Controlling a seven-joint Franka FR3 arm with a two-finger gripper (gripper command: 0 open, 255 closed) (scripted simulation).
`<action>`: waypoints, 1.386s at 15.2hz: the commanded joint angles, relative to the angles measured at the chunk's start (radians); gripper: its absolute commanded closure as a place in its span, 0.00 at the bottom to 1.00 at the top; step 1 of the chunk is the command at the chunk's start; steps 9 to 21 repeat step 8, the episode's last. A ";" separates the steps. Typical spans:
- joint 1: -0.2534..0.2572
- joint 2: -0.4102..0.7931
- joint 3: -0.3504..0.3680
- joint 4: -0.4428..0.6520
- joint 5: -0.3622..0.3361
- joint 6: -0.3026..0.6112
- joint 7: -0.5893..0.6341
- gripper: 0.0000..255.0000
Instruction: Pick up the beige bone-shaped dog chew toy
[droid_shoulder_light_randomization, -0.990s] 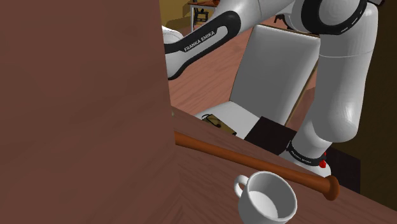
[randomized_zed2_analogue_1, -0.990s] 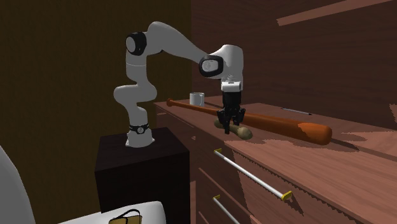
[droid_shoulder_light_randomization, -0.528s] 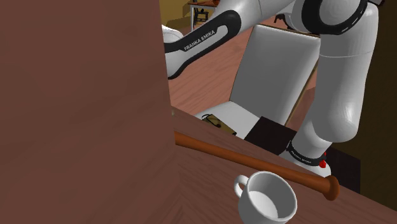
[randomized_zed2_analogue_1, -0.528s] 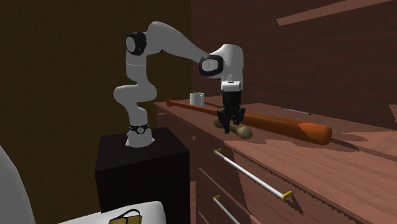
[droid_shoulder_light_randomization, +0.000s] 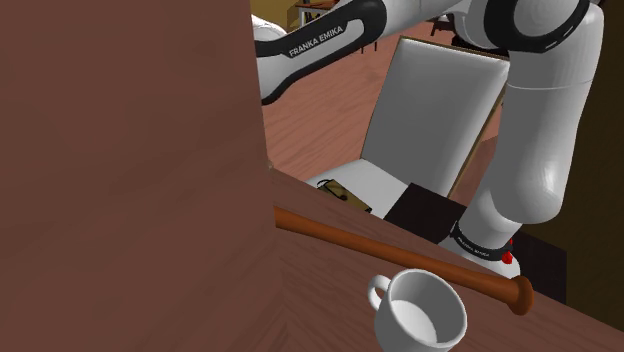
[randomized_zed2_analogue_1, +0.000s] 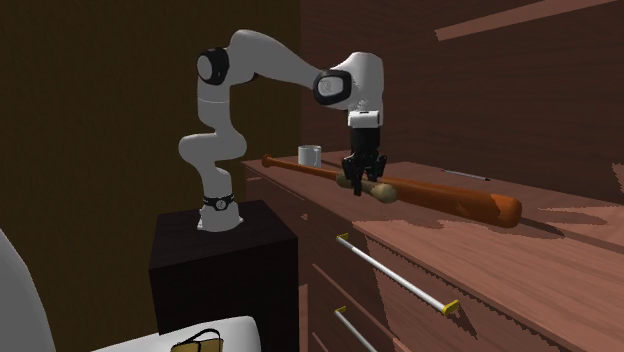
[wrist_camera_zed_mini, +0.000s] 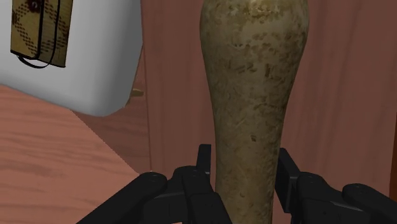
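The beige, mottled bone-shaped chew toy (randomized_zed2_analogue_1: 383, 191) hangs just above the brown dresser top (randomized_zed2_analogue_1: 470, 240), in front of the bat. My black gripper (randomized_zed2_analogue_1: 362, 180) points straight down and is shut on the toy's middle. In the wrist view the toy's shaft (wrist_camera_zed_mini: 254, 95) runs up between the two fingers (wrist_camera_zed_mini: 203, 167), which clasp it on both sides. Its far knobbed end is cut off by the picture's edge. In the shoulder view a tall wooden panel (droid_shoulder_light_randomization: 120, 150) hides the hand.
A long reddish-brown baseball bat (randomized_zed2_analogue_1: 440, 198) lies along the dresser behind the toy, with a white mug (randomized_zed2_analogue_1: 310, 155) near its thin end. Drawer handles (randomized_zed2_analogue_1: 395, 275) run along the dresser front. A white chair with a small patterned bag (droid_shoulder_light_randomization: 345, 193) stands beside the dark stand (randomized_zed2_analogue_1: 225, 250).
The gripper has risen and moved slightly toward the bat, carrying the bone toy off the dresser top. The bat and the mug have stayed in place.
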 joint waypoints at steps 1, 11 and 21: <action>-0.002 -0.008 0.001 0.018 0.006 -0.025 -0.007 1.00; -0.002 -0.023 0.006 0.068 0.018 -0.088 -0.018 1.00; -0.002 -0.023 0.006 0.068 0.018 -0.088 -0.018 1.00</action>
